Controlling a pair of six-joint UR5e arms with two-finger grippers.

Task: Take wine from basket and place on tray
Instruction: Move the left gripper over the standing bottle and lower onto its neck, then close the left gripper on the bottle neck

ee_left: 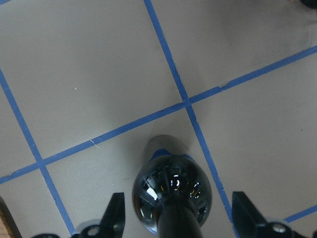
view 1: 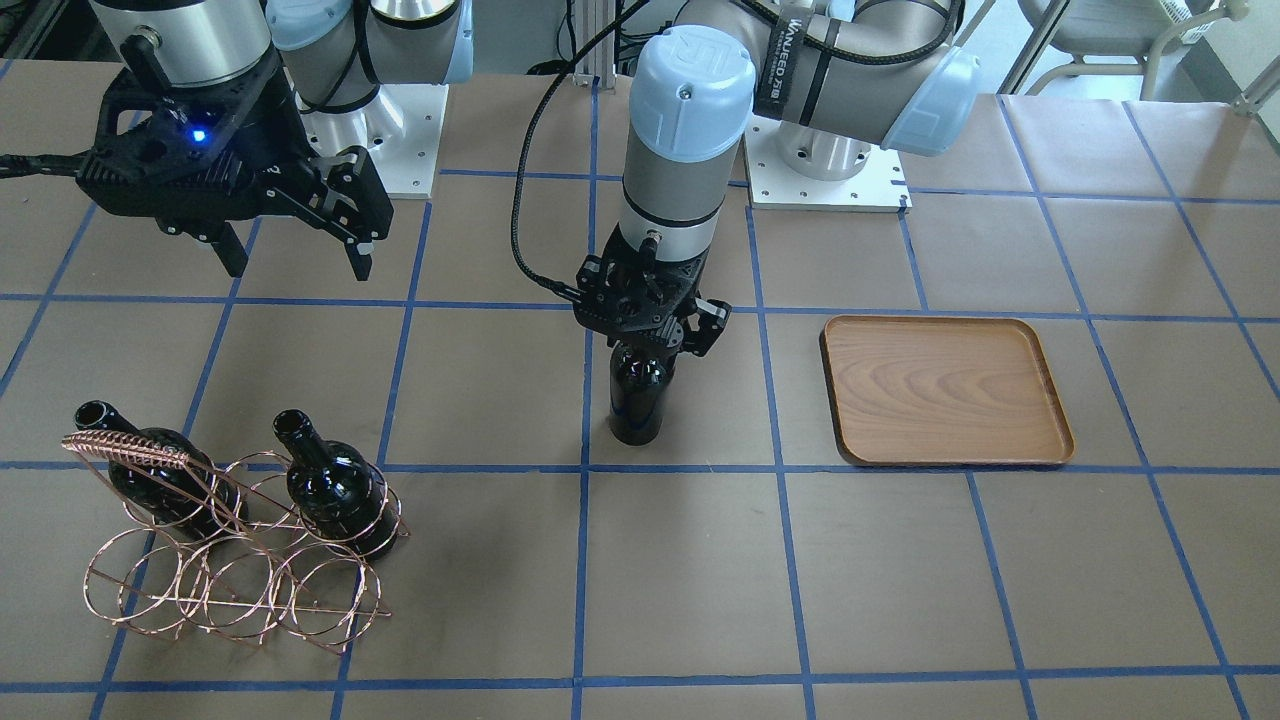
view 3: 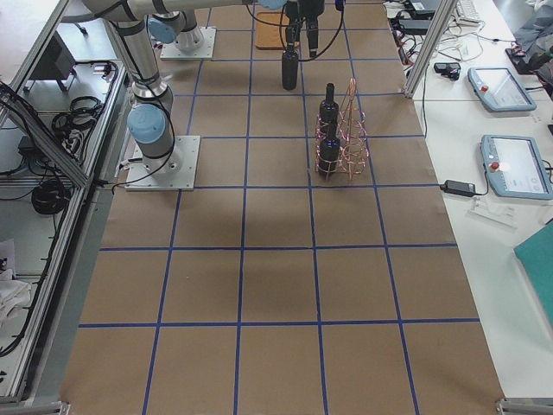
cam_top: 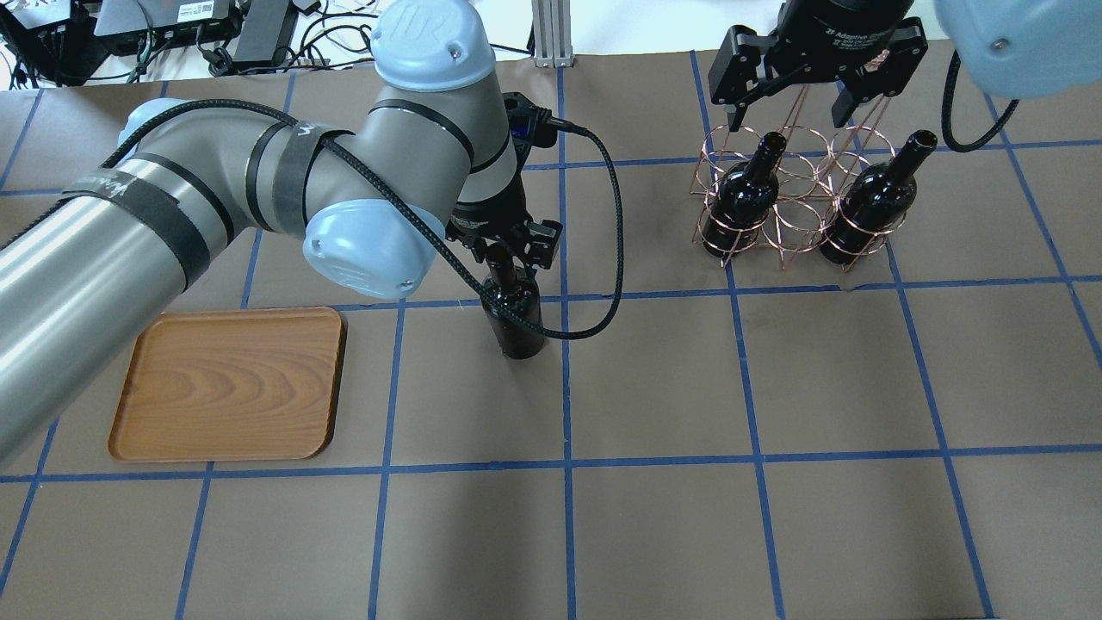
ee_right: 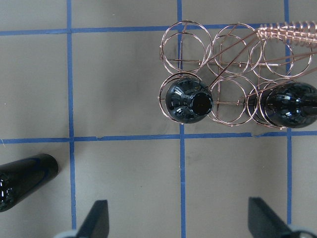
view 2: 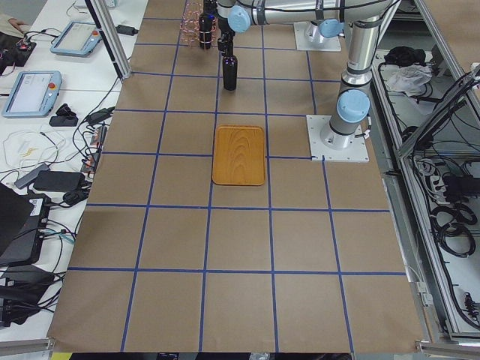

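One wine bottle (view 1: 637, 400) stands upright on the table between basket and tray. It also shows in the overhead view (cam_top: 517, 325). My left gripper (view 1: 652, 343) is open and straddles its neck; in the left wrist view (ee_left: 181, 210) both fingers stand clear of the glass (ee_left: 171, 191). The copper wire basket (view 1: 122, 446) holds two more bottles (cam_top: 740, 202) (cam_top: 869, 202), necks tilted up. My right gripper (cam_top: 785, 116) is open and empty, high above the basket (ee_right: 287, 30). The wooden tray (cam_top: 228, 383) lies empty.
The table is covered in brown paper with a grid of blue tape. The left arm's black cable (cam_top: 616, 258) loops beside the standing bottle. The arm bases (view 1: 825, 160) are at the robot's edge of the table.
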